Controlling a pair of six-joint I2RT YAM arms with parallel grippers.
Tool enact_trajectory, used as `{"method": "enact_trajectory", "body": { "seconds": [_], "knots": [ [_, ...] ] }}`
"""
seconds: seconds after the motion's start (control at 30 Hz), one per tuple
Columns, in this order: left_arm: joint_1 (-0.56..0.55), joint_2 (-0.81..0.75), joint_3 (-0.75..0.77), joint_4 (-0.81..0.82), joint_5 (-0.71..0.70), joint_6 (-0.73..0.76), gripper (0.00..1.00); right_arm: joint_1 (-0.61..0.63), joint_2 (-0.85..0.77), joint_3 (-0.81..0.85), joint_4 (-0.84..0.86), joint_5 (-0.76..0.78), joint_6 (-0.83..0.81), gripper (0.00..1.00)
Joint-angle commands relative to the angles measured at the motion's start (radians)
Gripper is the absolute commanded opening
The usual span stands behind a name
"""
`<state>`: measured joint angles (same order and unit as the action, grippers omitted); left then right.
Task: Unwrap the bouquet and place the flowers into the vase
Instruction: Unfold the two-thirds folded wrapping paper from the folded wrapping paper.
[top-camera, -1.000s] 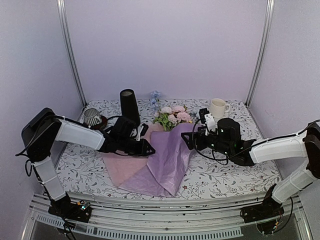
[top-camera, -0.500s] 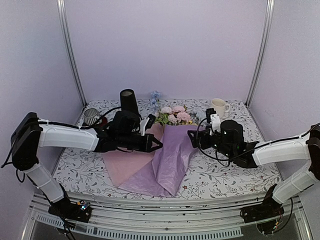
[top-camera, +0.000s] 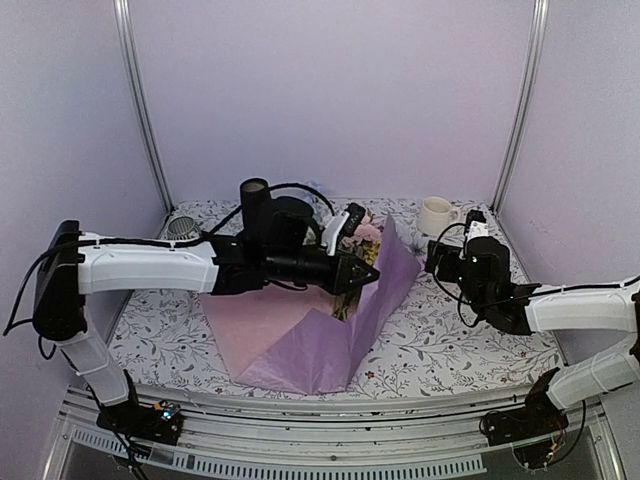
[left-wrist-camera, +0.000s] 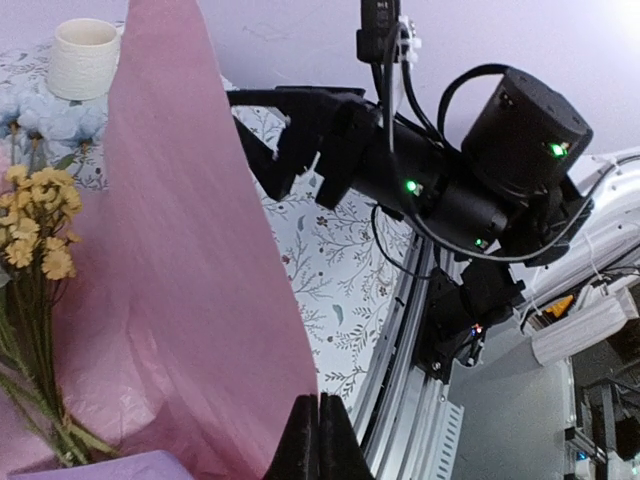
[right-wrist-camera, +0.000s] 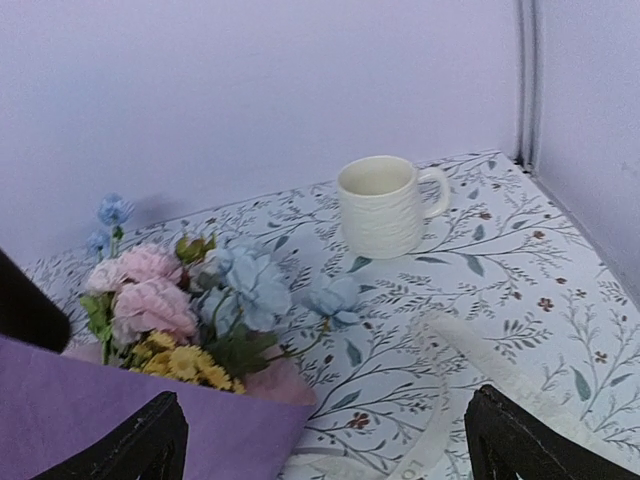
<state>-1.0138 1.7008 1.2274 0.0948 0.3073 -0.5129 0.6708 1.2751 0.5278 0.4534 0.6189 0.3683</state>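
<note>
While the wrapping paper (top-camera: 290, 345) of the bouquet (top-camera: 345, 305) lies spread toward the near edge of the table (top-camera: 450, 340), the left gripper (left-wrist-camera: 319, 430) pinches its raised lilac flap at mid-table, the right gripper (top-camera: 438, 262) hangs wide open and empty toward the right edge, and the flowers (right-wrist-camera: 165, 320) point toward the far edge, where the black vase (top-camera: 254, 203) and a white mug (top-camera: 434, 216) stand.

Left arm (top-camera: 150, 268): wore white shells over black joints; a black cable (top-camera: 290, 188) looped above.
Right arm (top-camera: 585, 305): same white and black; green lights (left-wrist-camera: 409, 187) glowed on the wrist.
Fingers (right-wrist-camera: 150, 445): were black.
</note>
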Motion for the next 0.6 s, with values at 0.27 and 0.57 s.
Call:
{"method": "enact_trajectory", "body": {
  "seconds": [0.27, 0.57],
  "knots": [
    [-0.102, 0.199, 0.141, 0.072, 0.166, 0.094, 0.0, -0.107, -0.216, -0.068, -0.197, 0.33, 0.189, 0.99],
    [-0.169, 0.359, 0.269, 0.068, 0.214, 0.087, 0.0, -0.107, -0.345, -0.102, -0.29, 0.482, 0.278, 0.99]
  ]
}}
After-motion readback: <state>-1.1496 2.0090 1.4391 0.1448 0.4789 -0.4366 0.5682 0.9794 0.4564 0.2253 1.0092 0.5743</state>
